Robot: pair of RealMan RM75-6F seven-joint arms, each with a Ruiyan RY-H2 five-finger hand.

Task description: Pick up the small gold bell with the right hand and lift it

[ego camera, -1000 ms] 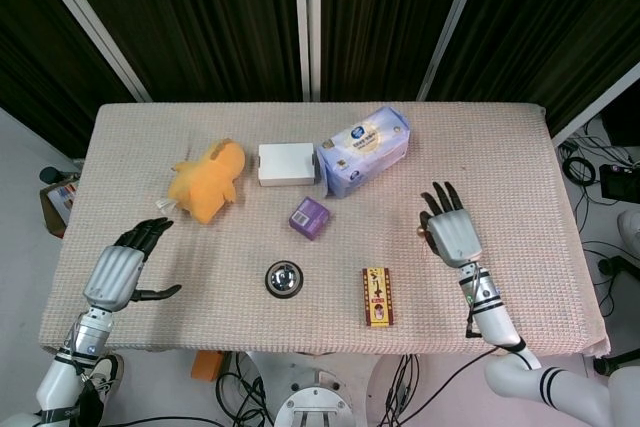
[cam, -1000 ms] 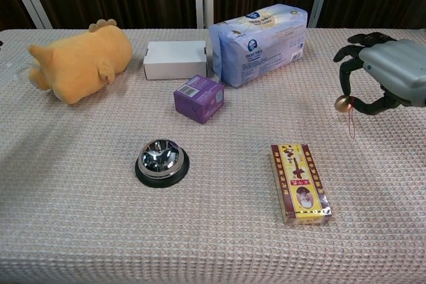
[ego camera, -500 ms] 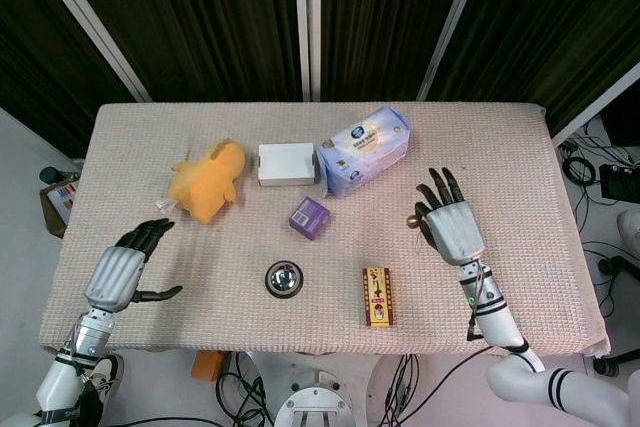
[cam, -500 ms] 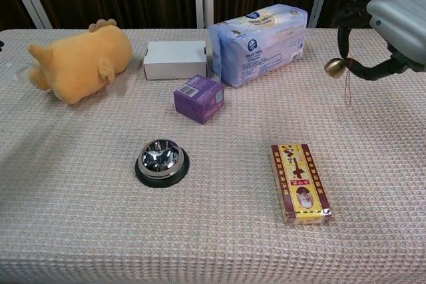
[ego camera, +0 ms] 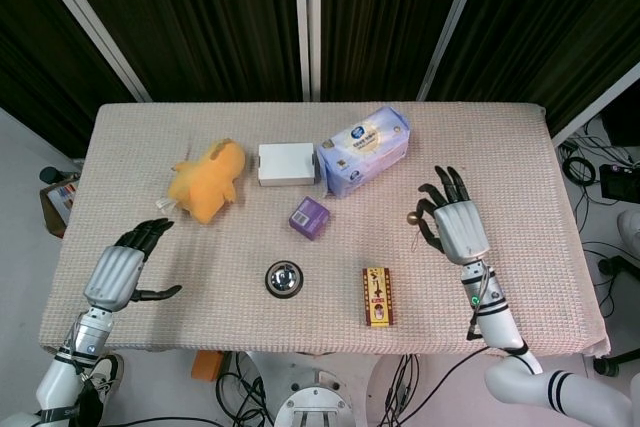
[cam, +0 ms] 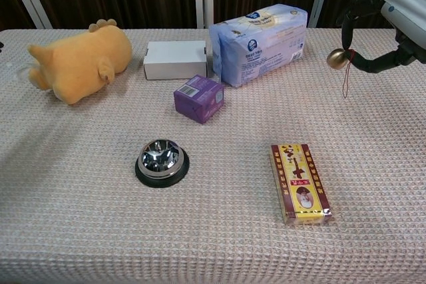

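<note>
A small gold bell (cam: 336, 58) with a thin red cord hanging below it is pinched by my right hand (cam: 389, 24) well above the table at the right, in the chest view. From the head camera the bell (ego camera: 414, 217) shows just left of the right hand (ego camera: 455, 222), whose other fingers are spread. My left hand (ego camera: 125, 267) hovers over the table's front left corner with its fingers apart and nothing in it; the chest view does not show it.
On the beige cloth table (cam: 80, 231) lie an orange plush toy (cam: 83, 61), a white box (cam: 175, 59), a blue-white tissue pack (cam: 259, 41), a purple box (cam: 199, 98), a chrome call bell (cam: 162, 161) and a red-yellow box (cam: 299, 183).
The right hand has risen with the gold bell, lifting it clear of the table, and over the last half second shifted slightly further up and right. The left hand has not moved.
</note>
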